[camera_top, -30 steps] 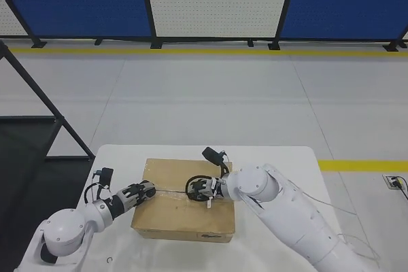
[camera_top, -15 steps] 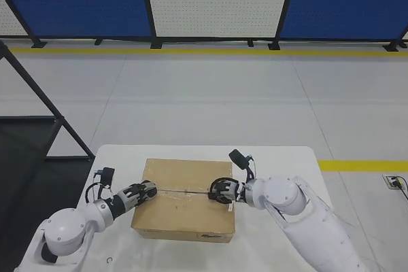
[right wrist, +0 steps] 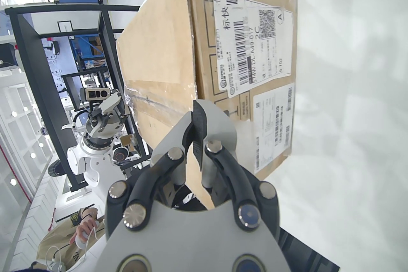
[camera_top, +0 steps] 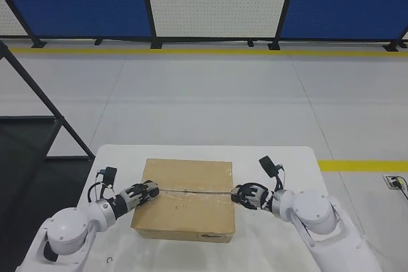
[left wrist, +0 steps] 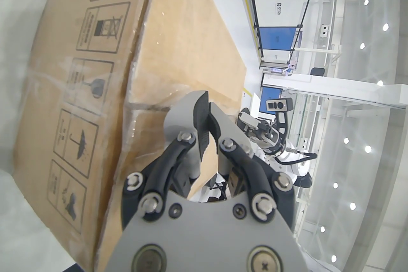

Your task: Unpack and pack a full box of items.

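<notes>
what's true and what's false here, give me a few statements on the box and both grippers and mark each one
1. The box is closed, with tape along its top seam. True.
2. The left gripper has its fingers wide open. False: they are shut, at the box's top edge by one end of the seam.
3. The right gripper is over the middle of the box's top. False: it is at the other end of the seam, by the box's edge, with its fingers shut.
4. The side of the box facing the right gripper carries shipping labels. True.
</notes>
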`<state>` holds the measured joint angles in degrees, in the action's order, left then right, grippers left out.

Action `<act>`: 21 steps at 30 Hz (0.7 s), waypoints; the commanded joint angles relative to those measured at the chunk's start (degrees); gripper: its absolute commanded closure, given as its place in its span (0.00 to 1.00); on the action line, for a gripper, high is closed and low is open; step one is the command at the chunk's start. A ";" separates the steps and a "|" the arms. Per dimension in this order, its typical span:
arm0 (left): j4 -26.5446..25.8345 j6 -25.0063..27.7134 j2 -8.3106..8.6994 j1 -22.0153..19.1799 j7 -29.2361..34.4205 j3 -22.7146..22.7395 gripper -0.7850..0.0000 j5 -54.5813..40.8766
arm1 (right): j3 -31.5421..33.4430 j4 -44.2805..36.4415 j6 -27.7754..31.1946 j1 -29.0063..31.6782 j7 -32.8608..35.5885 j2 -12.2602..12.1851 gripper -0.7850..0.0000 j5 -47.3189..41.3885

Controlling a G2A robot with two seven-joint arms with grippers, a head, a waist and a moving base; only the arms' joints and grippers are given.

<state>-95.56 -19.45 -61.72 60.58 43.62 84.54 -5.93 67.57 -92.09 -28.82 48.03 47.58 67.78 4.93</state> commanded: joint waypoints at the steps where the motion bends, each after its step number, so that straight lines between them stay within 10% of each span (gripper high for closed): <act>1: 0.01 -0.03 0.03 -0.09 -0.12 -0.15 1.00 -0.07 | 0.58 -0.34 -0.24 0.59 -0.25 -0.15 1.00 0.03; 21: 0.47 -0.36 0.22 -1.29 -2.05 -1.54 1.00 -1.29 | -1.66 5.35 2.43 -1.96 -0.09 0.17 1.00 -2.58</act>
<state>-95.10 -19.74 -61.51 59.37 41.68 83.02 -7.15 65.97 -87.11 -26.52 46.26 47.44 67.93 2.50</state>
